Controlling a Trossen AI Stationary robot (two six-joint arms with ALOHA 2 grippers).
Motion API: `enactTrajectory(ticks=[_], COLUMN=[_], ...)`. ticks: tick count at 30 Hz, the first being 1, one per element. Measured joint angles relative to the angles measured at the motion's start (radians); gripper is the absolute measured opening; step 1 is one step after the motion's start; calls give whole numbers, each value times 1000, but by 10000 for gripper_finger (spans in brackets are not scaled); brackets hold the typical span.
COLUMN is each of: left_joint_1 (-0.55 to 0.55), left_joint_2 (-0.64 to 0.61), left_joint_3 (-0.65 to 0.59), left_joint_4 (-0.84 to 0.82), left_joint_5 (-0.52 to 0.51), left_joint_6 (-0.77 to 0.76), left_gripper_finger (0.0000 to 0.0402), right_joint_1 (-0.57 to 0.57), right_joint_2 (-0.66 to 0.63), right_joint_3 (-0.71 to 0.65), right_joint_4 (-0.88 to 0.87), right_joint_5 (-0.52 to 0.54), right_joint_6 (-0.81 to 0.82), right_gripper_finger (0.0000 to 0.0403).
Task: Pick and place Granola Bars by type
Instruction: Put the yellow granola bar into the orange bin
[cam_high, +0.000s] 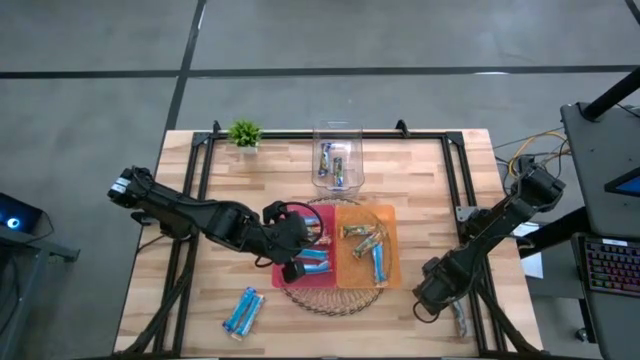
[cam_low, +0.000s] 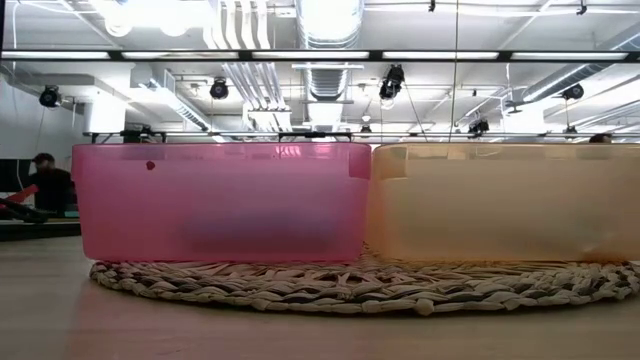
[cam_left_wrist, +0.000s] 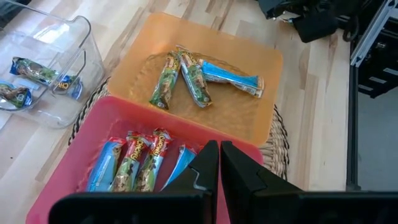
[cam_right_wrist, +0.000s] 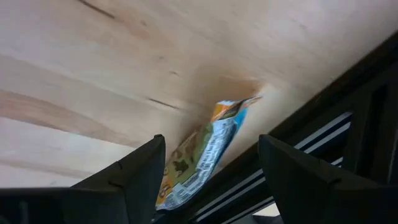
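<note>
High view: wooden table (cam_high: 420, 170) on a grey floor, black frame rails along its edges. Small green plant (cam_high: 244, 133) at the far left edge. Clear plastic container (cam_high: 336, 158) at far centre with a few granola bars (cam_high: 333, 163) inside. Round woven mat (cam_high: 330, 292) under a pink bin (cam_high: 313, 252) and an orange bin (cam_high: 366, 246), side by side and touching. Left gripper (cam_high: 296, 262) over the pink bin, above blue-wrapped bars. Orange bin holds several bars (cam_high: 368, 243), green-tinted and one blue. Two light blue bars (cam_high: 241, 311) lie on the table near the front left, apart from the mat. Right gripper (cam_high: 437, 290) sits low at the front right edge, beside a bar (cam_high: 459, 318) on the table edge.

Low view: open ceiling with ducts and lights behind; both bins on the mat fill the frame, contents just a blur.

Left wrist view: fingers (cam_left_wrist: 210, 171) pressed together, nothing between them, above the pink bin's bars (cam_left_wrist: 138, 163). Three bars in the orange bin, two in the clear container.

Right wrist view: bare wood close up; fingers (cam_right_wrist: 144, 171) spread wide, with a green-and-blue wrapped bar (cam_right_wrist: 202, 152) lying between them at the table edge, not pinched.
</note>
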Motion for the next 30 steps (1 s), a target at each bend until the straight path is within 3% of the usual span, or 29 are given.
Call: enactTrajectory(ticks=[22, 30], left_joint_1=[0, 0], left_joint_2=[0, 0], left_joint_3=[0, 0], left_joint_4=[0, 0], left_joint_5=[3, 3], left_joint_6=[1, 1], left_gripper_finger=[0, 0], right_joint_1=[51, 54], right_joint_2=[5, 5], right_joint_3=[-62, -80], right_joint_4=[133, 185], right_joint_5=[-26, -28], right_joint_6=[78, 92], right_gripper_finger=[227, 203])
